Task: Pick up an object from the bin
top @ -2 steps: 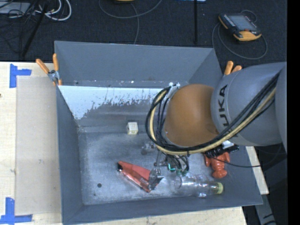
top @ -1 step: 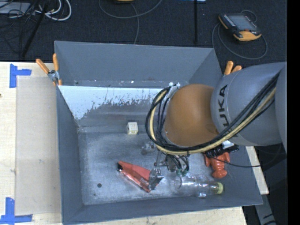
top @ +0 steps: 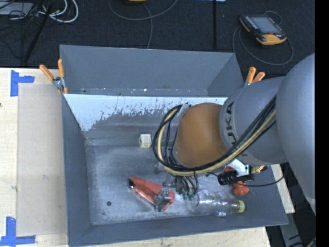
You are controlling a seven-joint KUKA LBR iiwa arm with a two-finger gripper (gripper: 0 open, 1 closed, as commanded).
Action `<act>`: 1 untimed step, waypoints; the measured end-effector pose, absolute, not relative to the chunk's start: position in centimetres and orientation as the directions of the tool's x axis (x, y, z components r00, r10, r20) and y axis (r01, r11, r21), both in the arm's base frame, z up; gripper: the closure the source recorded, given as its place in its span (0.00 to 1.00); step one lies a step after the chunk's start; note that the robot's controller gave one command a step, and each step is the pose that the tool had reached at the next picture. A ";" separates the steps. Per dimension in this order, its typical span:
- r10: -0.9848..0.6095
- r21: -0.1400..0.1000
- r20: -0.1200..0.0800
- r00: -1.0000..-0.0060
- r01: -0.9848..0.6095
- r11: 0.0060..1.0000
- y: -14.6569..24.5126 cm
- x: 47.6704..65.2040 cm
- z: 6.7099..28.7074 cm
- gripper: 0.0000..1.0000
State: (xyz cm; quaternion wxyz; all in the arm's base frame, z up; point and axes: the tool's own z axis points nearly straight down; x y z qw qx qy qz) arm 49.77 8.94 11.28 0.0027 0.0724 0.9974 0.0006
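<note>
Gripper (top: pixel 177 189) was low over the near-centre floor of the bin (top: pixel 110 163), tucked under the orange wrist cover (top: pixel 200 133); apart or together, could not tell. Red flat tool (top: pixel 146 189) lay just to its left, clear bottle (top: pixel 216 205) just to its right along the near wall. Risks, as judged: closing in the gap takes neither; the round bottle could roll away; the flat tool could slip out

One legible marking: white lettering (top: pixel 227 123) reading "UKA", partly cut off, on the grey arm (top: pixel 267 122), right of frame centre. Nothing else readable.
</note>
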 end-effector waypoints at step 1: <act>0.258 -0.003 0.007 -0.966 0.258 0.966 9.2 49.6 9.0 0.00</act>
